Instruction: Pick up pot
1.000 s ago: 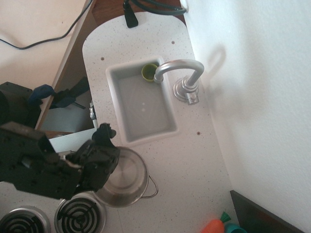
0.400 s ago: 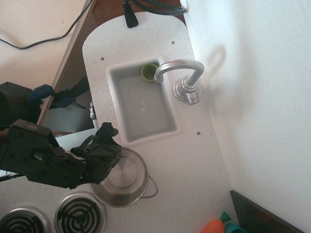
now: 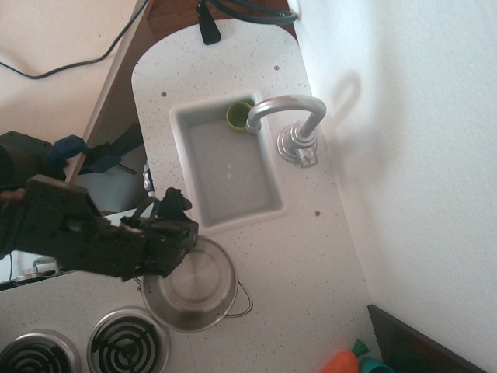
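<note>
The shiny steel pot (image 3: 198, 291) stands on the speckled counter (image 3: 311, 264), just below the sink and to the right of a stove burner. One wire loop handle (image 3: 247, 299) shows on its right side. My black gripper (image 3: 172, 241) hangs over the pot's upper left rim and covers that part of it. The black fingers blend into the gripper body, so I cannot tell whether they are closed on the rim. The inside of the pot looks empty.
A grey sink (image 3: 180, 124) holds a small green cup (image 3: 238, 115) under the curved faucet (image 3: 289, 109). Two coil burners (image 3: 128, 343) (image 3: 35, 356) lie at the lower left. An orange and teal toy (image 3: 345, 361) and a dark panel (image 3: 423, 346) sit at the lower right. A white wall runs along the right.
My arm has moved slightly upward and a little right, keeping the gripper over the pot's upper left rim. The pot has hardly shifted.
</note>
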### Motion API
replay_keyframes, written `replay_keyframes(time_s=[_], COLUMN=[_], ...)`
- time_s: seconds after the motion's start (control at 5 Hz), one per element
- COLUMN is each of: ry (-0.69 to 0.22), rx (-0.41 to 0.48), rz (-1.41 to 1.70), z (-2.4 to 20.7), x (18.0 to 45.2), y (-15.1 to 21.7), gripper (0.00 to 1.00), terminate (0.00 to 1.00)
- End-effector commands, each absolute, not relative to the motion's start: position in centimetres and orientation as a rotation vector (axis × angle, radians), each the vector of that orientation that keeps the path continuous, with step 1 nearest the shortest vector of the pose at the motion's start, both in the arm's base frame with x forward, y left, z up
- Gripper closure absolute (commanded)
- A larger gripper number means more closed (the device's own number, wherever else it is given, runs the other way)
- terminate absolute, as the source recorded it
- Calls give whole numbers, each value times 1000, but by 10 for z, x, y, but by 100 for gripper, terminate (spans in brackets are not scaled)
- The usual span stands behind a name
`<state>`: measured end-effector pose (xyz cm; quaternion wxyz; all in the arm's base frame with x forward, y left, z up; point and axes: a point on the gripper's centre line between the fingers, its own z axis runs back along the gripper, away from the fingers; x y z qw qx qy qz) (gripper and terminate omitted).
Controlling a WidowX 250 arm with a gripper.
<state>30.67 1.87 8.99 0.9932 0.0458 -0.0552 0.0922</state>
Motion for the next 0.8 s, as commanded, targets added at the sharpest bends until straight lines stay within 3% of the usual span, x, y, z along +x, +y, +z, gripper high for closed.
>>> replay_keyframes(time_s=[0.0, 0.6], ry=[-105, -111], rx=[-16, 20], rz=[168, 113], z=[62, 75], x=[317, 334], y=[21, 7], gripper=[0, 0], terminate=[0, 0])
